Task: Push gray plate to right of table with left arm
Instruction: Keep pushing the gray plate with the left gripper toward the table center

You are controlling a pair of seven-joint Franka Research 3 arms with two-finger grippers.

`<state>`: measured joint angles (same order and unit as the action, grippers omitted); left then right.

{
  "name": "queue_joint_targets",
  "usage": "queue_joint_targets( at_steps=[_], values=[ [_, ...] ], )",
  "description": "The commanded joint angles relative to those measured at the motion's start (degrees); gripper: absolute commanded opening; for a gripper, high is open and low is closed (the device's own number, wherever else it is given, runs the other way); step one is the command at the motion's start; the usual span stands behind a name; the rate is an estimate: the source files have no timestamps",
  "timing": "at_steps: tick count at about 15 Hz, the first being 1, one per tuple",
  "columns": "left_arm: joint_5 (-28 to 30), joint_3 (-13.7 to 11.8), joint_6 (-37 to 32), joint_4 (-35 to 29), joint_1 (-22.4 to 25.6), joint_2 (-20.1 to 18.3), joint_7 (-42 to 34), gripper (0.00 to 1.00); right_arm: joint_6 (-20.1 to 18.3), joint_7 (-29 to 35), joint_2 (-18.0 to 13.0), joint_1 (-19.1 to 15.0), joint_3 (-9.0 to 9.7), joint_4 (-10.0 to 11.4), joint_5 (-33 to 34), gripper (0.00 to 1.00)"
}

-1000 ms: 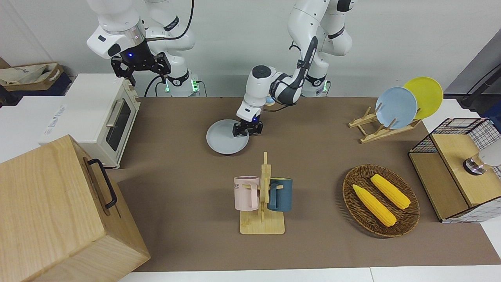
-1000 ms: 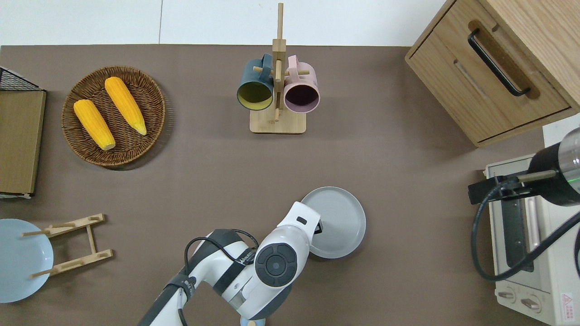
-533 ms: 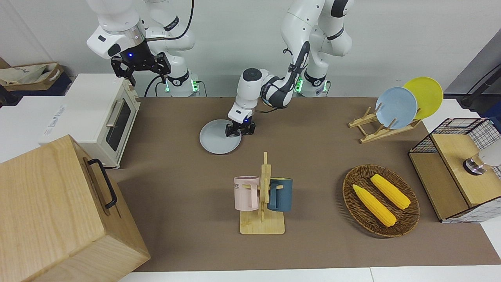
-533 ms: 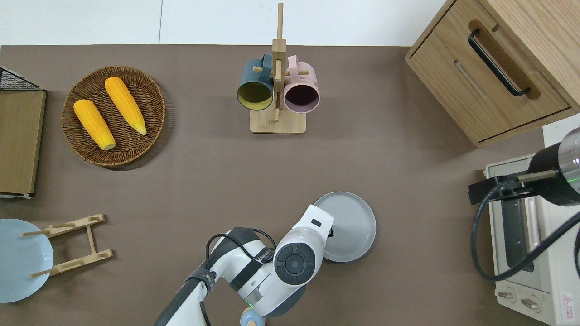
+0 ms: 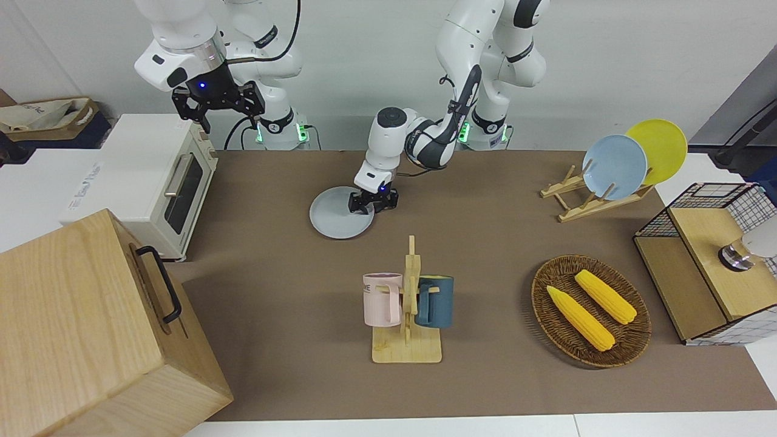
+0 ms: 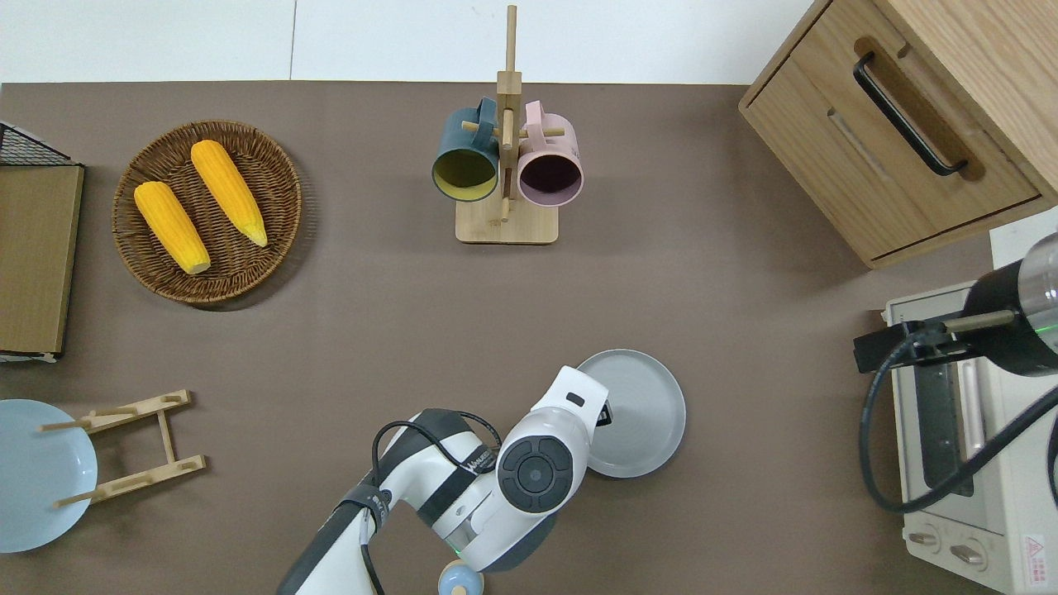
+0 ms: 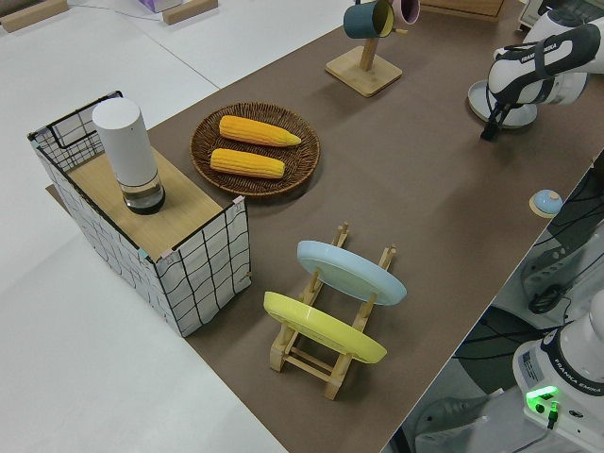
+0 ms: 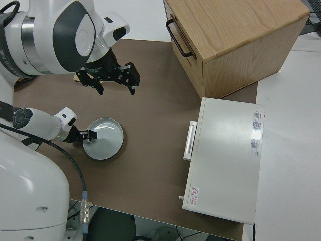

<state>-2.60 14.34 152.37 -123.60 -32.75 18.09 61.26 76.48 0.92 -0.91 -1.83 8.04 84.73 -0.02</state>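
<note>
Fingers of the left gripper point(image 5: 371, 206) are spread apart, tips down at the gray plate's point(image 5: 337, 215) rim, nearest the left arm's end. That plate lies mid-table point(image 5: 485, 243), nearer the robots than the mug rack point(image 5: 408, 315). Actual contact is hard to judge. The right arm is parked, its gripper point(image 5: 218, 103) open.

I see the gray plate point(image 5: 340, 213) point(image 6: 640, 411) lying flat on the counter point(image 5: 498, 243) point(image 6: 372, 330), a round shallow pale gray-blue dish with a low raised rim. It sits close to the robots' edge, roughly mid-length and toward the right arm's end, nearer to the robots than the mug stand. My left arm point(image 5: 425, 136) point(image 6: 463, 487), white with dark joint caps, bends low over the counter, and its gripper point(image 5: 372, 203) point(image 6: 602, 416) is down at the plate's rim on the side toward the left arm's end.
</note>
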Motion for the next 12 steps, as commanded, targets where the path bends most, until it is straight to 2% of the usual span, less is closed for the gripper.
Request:
queue_joint_targets(
  at_steps=[1,4,9,12],
  values=[
    [-1.53,-1.41,-2.16,1.7,0.49,0.2,-0.35,0.99,-0.89,0.66,-0.14,-1.07,0.92,-0.53,-0.25,0.983],
    [-1.44,-1.68,-6.02,1.61,2.42,-1.21,-4.3,0.99,-0.89,0.75,-0.14,-1.07,0.92,-0.53,-0.25,0.983],
    [-0.47,-1.59,-15.77,1.61,8.3,-6.83,-12.46,0.99,-0.89,0.66,-0.14,-1.07,0.92,-0.53,-0.25,0.983],
    [3.9,-1.5,-20.87,1.61,12.52,-10.77,-20.98,0.99,-0.89,0.75,-0.14,-1.15,0.92,-0.53,-0.25,0.983]
  ],
)
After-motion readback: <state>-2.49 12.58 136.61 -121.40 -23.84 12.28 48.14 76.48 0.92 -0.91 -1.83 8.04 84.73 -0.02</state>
